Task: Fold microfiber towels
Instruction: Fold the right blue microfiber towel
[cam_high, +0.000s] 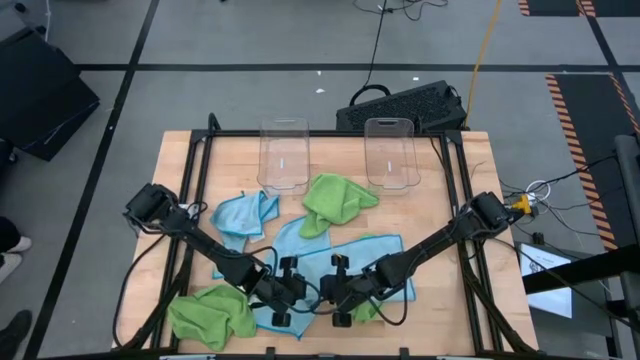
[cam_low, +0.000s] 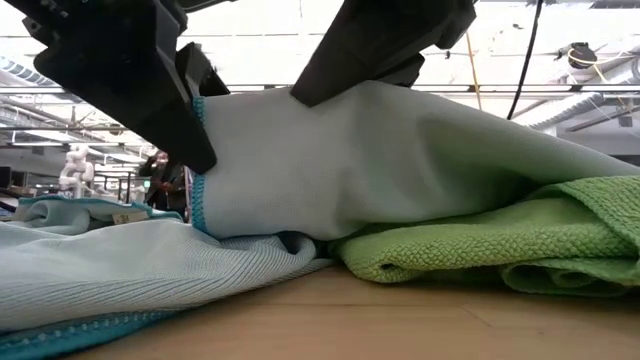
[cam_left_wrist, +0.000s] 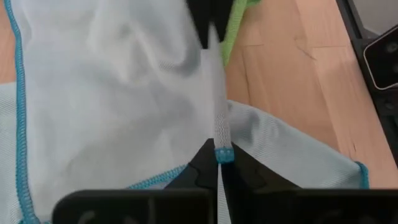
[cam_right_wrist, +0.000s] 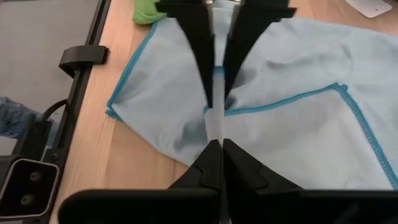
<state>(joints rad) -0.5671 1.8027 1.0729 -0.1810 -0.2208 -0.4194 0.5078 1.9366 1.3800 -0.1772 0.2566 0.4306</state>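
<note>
A light blue microfiber towel (cam_high: 345, 255) lies spread at the table's near middle, with one part raised like a tent (cam_low: 330, 160). My left gripper (cam_high: 288, 292) and my right gripper (cam_high: 340, 292) face each other close together over its near part, and both are shut on it. A lime green towel (cam_high: 210, 315) lies bunched at the near left, and a second one (cam_high: 335, 200) at the far middle. A third green one (cam_low: 480, 245) sits partly under the blue towel. Another blue towel (cam_high: 245, 215) lies crumpled at the left. My left gripper pinches the blue towel's teal-hemmed edge (cam_left_wrist: 223, 153) between its two fingers, slanting down from the table's left. The cloth there is lifted off the table. A narrow strip of it (cam_left_wrist: 214, 93) runs taut to the other gripper. My right gripper pinches a gathered ridge of the same towel (cam_right_wrist: 214, 127) between its two fingers, slanting down from the table's right. The ridge is raised and runs taut to my left gripper's fingers (cam_right_wrist: 202, 56). The rest of the towel (cam_right_wrist: 311, 124) lies on the table.
Two clear plastic bins (cam_high: 285, 155) (cam_high: 390, 150) stand upright at the table's far edge. A black frame rail (cam_high: 195, 190) runs along the left, with another rail (cam_high: 455, 190) on the right. Bare wood (cam_high: 460, 310) shows at the near right.
</note>
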